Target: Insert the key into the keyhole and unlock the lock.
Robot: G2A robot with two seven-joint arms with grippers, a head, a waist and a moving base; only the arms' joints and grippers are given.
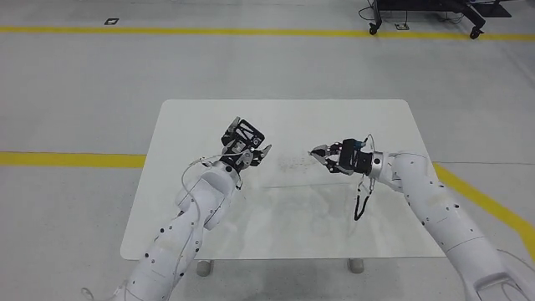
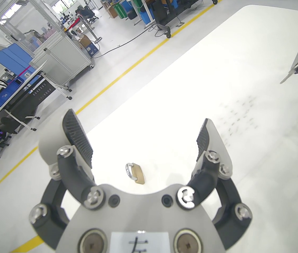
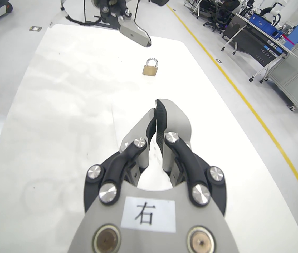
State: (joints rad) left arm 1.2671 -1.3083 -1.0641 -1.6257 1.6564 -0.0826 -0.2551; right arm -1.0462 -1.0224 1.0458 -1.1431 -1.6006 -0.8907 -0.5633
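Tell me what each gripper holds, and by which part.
The right gripper is shut on the key, pinching its head end with the blade sticking out. The left gripper is open and holds nothing.

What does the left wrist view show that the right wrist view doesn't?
Left wrist view: a thin metal blade, likely the key, sticking out of the tip of the right gripper. Right wrist view: that gripper's fingers pressed together, seen from behind. Both: the brass padlock on the white table, with the open left gripper close by.
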